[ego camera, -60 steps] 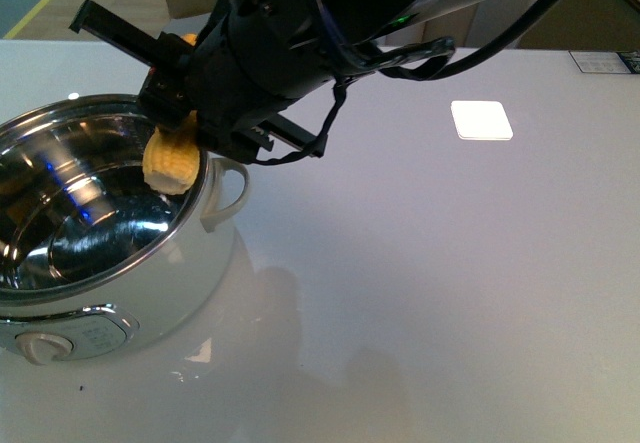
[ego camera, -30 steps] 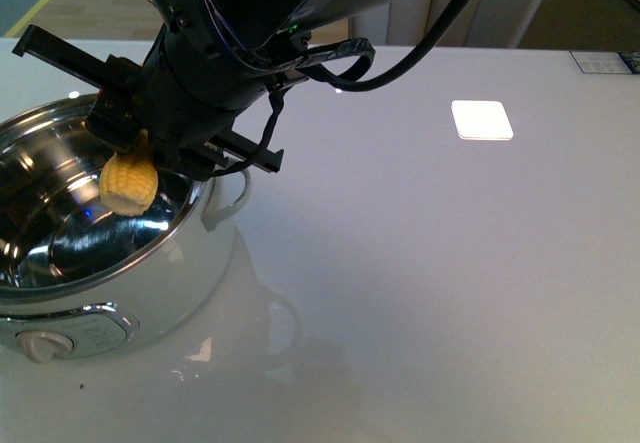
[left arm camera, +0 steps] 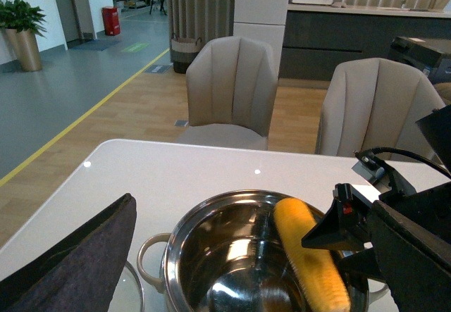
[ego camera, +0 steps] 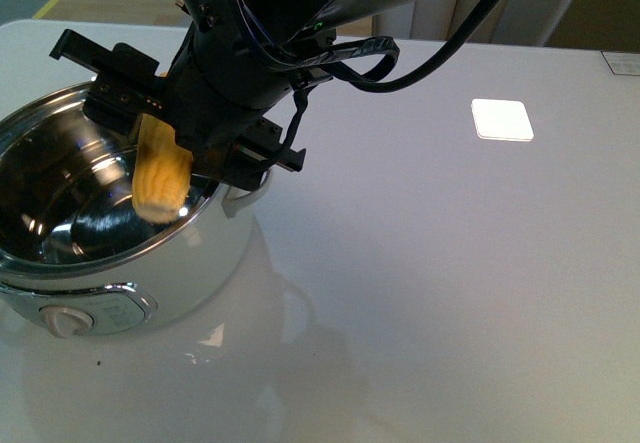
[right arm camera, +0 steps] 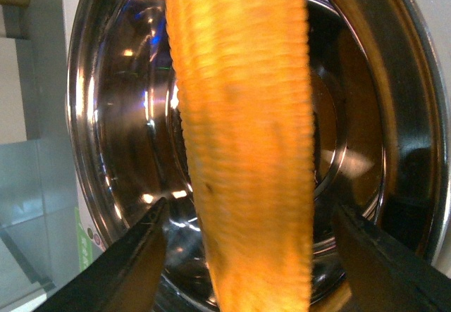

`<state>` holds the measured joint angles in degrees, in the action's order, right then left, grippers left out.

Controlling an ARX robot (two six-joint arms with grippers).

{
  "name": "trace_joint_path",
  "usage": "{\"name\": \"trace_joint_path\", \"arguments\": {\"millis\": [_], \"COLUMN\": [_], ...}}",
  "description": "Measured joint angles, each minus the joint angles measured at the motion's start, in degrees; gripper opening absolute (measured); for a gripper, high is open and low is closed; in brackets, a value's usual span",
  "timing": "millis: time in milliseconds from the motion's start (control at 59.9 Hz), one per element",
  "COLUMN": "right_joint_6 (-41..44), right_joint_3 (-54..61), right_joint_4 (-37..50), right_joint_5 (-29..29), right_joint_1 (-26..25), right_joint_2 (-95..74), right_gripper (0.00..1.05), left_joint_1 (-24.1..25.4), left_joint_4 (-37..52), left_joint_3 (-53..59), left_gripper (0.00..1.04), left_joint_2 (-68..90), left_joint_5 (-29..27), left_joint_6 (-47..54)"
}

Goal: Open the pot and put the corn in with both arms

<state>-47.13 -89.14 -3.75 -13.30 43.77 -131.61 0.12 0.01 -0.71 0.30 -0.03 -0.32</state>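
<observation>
The pot (ego camera: 200, 263) is seen lidless at the left of the white table (ego camera: 450, 263), steel inside exposed, beige dial (ego camera: 65, 320) on its front, one looped handle (ego camera: 245, 198) partly hidden under the arm. The right gripper (ego camera: 165, 123) is held over the pot's right rim, on a bulky black arm (ego camera: 280, 23) with a cable looped off it. The corn (ego camera: 160, 178) is seen just under that gripper – roughly upright, slightly blurred, its lower end inside the rim line, over the steel bowl. In the right wrist view the cob (right arm camera: 246, 150) is shown lengthwise over the pot's inside (right arm camera: 113, 115), and the black fingertips (right arm camera: 134, 256) are spread wide with a clear gap to the cob on each side, so the right claw is read as open. Whether the cob's upper end is touched by any part of the gripper cannot be told. In the left wrist view the cob (left arm camera: 310, 263) is seen tilted over the pot (left arm camera: 183, 256) beside the right arm (left arm camera: 409, 241). Of the left claw (left arm camera: 77, 263) both dark fingers are shown, spread wide apart – it is read as open. Two beige chairs (left arm camera: 229, 90) are seen behind the table, and a bright square patch (ego camera: 502, 119) lies on it, well apart from the pot.
</observation>
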Motion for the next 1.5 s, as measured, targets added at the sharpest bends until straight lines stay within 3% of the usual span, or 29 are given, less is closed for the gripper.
{"name": "trace_joint_path", "arguments": {"millis": [184, 300, 400, 717, 1034, 1318, 1451, 1501], "right_joint_6": [-0.83, -1.27, -0.59, 13.09, 26.45, 31.15, 31.93, 34.67], "right_joint_3": [3.54, 7.85, 15.34, 38.95, 53.99, 60.39, 60.72, 63.60], "right_joint_4": [1.20, 3.34, 5.77, 4.00, -4.83, -15.08, -15.06, -8.02], "right_joint_5": [0.52, 0.66, 1.51, 8.52, 14.34, 17.62, 17.88, 19.26], "right_joint_1": [-0.72, -3.04, -8.72, -23.19, -29.81, -36.30, -36.76, -36.74], "right_joint_2": [3.48, 8.04, 16.57, 44.85, 73.44, 92.63, 94.51, 95.89], "right_gripper": [0.97, 0.96, 0.96, 0.96, 0.96, 0.96, 0.96, 0.90], "left_joint_1": [0.00, 0.00, 0.00, 0.00, 0.00, 0.00, 0.00, 0.00], "left_joint_4": [0.00, 0.00, 0.00, 0.00, 0.00, 0.00, 0.00, 0.00], "left_joint_3": [0.00, 0.00, 0.00, -0.02, 0.00, 0.00, 0.00, 0.00], "left_gripper": [0.98, 0.98, 0.98, 0.98, 0.98, 0.98, 0.98, 0.98], "left_joint_2": [0.00, 0.00, 0.00, 0.00, 0.00, 0.00, 0.00, 0.00], "left_joint_5": [0.02, 0.02, 0.02, 0.02, 0.00, 0.02, 0.04, 0.00], "left_joint_6": [0.00, 0.00, 0.00, 0.00, 0.00, 0.00, 0.02, 0.00]}}
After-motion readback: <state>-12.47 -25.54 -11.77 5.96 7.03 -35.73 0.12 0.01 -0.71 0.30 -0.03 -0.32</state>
